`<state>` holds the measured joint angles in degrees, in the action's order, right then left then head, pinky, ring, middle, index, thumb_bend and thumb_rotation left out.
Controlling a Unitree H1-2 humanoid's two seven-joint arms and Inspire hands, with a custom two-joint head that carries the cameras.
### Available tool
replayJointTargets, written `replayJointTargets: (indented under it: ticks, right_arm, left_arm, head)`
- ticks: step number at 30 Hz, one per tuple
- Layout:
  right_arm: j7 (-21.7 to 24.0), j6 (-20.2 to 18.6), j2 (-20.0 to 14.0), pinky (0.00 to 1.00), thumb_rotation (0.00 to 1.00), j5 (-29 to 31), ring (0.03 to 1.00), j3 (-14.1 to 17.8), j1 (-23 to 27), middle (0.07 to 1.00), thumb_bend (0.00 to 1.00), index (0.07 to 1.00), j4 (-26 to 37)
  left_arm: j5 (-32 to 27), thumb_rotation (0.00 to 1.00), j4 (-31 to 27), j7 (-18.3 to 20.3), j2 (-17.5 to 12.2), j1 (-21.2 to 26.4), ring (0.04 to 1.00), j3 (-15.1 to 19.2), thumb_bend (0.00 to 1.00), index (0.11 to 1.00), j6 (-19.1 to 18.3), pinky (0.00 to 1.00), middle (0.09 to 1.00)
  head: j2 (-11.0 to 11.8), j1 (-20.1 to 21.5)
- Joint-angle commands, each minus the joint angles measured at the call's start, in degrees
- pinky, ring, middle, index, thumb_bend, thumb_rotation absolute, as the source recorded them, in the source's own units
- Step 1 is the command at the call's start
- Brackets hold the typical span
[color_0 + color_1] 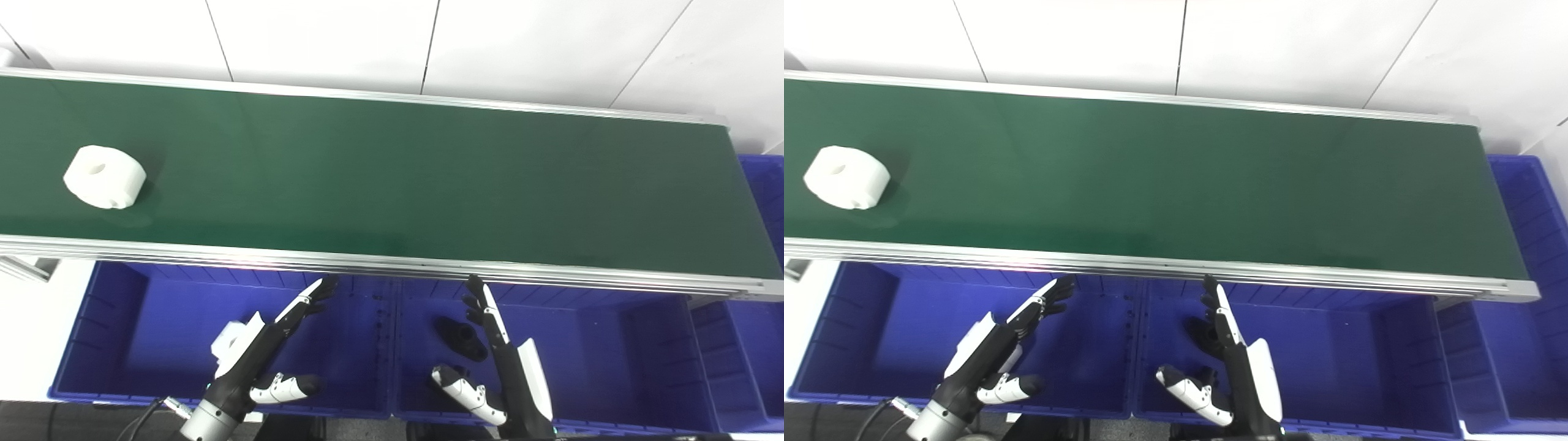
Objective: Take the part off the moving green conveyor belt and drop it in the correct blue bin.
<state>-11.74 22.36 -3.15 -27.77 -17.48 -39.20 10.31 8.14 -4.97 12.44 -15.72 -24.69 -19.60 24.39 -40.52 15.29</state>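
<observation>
A white round part (105,177) with a hole in its top lies on the green conveyor belt (392,184) at the far left; it also shows in the right eye view (846,177). My left hand (269,349) is open and empty, held over the left blue bin (110,331), well below and right of the part. My right hand (496,361) is open and empty over the middle blue bin (600,361). A white part (228,340) lies in the left bin, partly hidden by my left hand. A black part (460,338) lies in the middle bin.
The belt's aluminium front rail (392,266) runs between the bins and the belt. Another blue bin (753,355) stands at the right, around the belt's end. A white tiled wall (392,43) is behind the belt.
</observation>
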Motion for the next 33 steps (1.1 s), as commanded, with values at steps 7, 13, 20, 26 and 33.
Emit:
replayJointTargets:
  ticks: [7,13,20,26,33]
  right_arm:
    - [2.0,1.8,-0.7,0.92,0.81,1.2,0.955,-1.1,-0.2,0.989,0.76,1.000,2.0]
    - [2.5,1.9,-1.1,0.88,0.82,-0.3,0.926,-1.0,0.4,0.967,0.78,0.998,1.9]
    - [0.3,4.5,-3.0,0.93,0.82,1.9,0.954,-1.4,1.4,0.981,0.76,1.000,-1.1]
    - [0.3,4.4,-3.0,0.98,0.83,2.5,0.990,-1.2,1.0,1.000,0.76,1.000,-1.8]
    - [0.0,4.2,-2.5,0.97,0.84,2.0,0.977,-1.1,1.1,1.000,0.74,1.000,-2.3]
  left_arm:
    - [-0.5,0.82,-0.7,-1.3,-1.0,0.4,0.952,0.0,0.84,0.954,2.5,0.90,0.966]
    - [-0.3,0.79,-0.4,-2.0,-0.7,0.6,0.970,0.1,0.83,0.969,2.5,0.93,0.987]
    - [1.2,0.77,0.2,-3.5,-0.3,0.7,0.935,-1.3,0.85,0.952,2.5,0.87,0.961]
    - [2.7,0.77,1.5,-4.8,-0.9,1.9,0.918,-2.8,0.87,0.938,2.5,0.84,0.951]
    - [3.9,0.79,2.3,-6.5,-2.1,2.9,0.909,-4.1,0.88,0.937,2.5,0.82,0.946]
  head:
    - [-0.1,-0.2]
    - [0.4,-2.6]
    - [4.7,-15.9]
    - [7.1,-18.4]
    - [8.0,-17.9]
